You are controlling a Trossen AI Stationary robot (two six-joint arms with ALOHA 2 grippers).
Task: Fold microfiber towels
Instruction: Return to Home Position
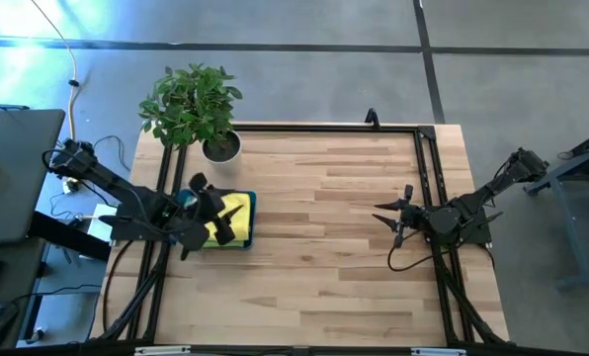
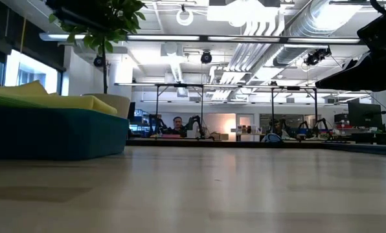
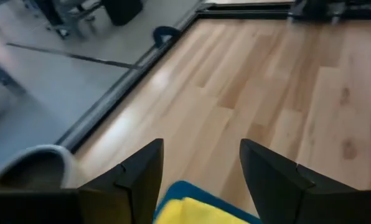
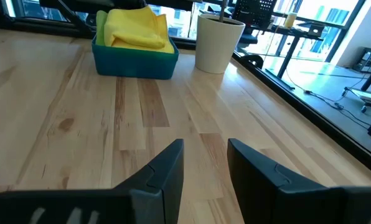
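A dark teal tray [image 1: 247, 229] stands near the table's left edge and holds folded microfiber towels. A yellow towel [image 4: 136, 28] lies on top, with a lime green one [image 4: 101, 20] beneath it. My left gripper [image 3: 201, 174] moves open high above the tray, pointing toward the table's right and slightly down. The yellow towel [image 3: 192, 213] and a tray corner [image 3: 180, 188] show below its fingers, and nothing is between them. My right gripper [image 4: 205, 163] waits open near the table's right edge [image 1: 388, 220], holding nothing.
A potted plant in a white pot [image 1: 220, 146] stands just beyond the tray at the far left. A black frame rail [image 1: 428, 168] runs along the table's far and right sides. Bare wooden tabletop [image 1: 324, 227] lies between the two grippers.
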